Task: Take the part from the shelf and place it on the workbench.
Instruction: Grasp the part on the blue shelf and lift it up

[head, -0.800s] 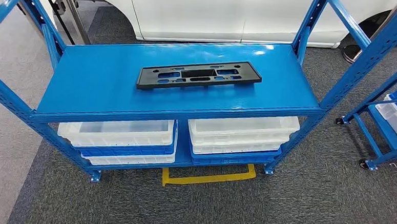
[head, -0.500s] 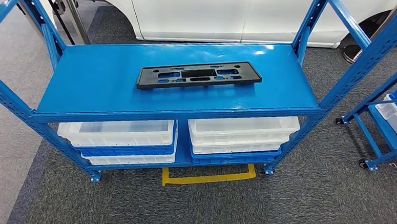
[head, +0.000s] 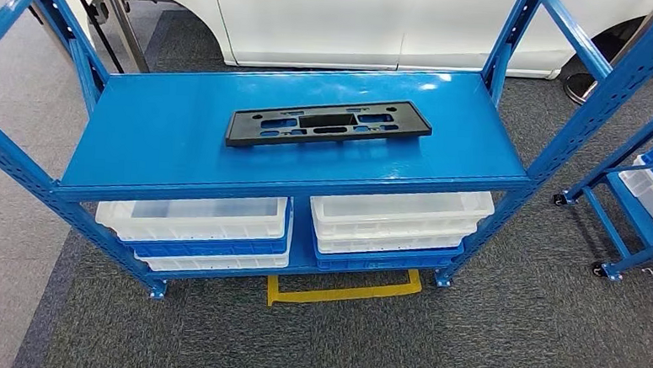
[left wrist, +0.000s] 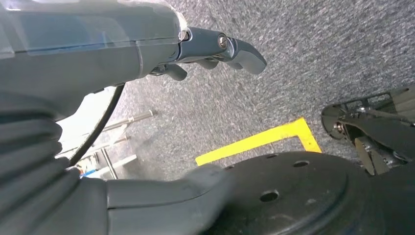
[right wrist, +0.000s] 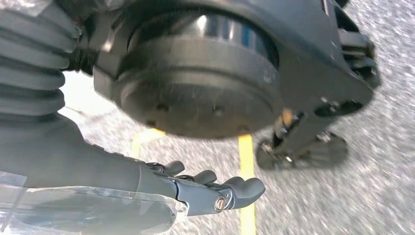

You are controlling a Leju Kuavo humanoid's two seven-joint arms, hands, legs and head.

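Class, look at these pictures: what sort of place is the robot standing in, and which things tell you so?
Probably a car workshop or factory floor. A blue steel shelf rack holds a black plastic part, stacked white bins sit below it, and a white car is parked behind.

Grey carpet floor [head: 501,328] w/ yellow tape mark [head: 343,293] by rack's foot. White car body [head: 357,21] behind. 2nd blue wheeled rack [head: 635,192] at right, holding white bins; overhead light glares off surfaces.

Blue shelf [head: 164,154]: black part [head: 329,123] flat on top.
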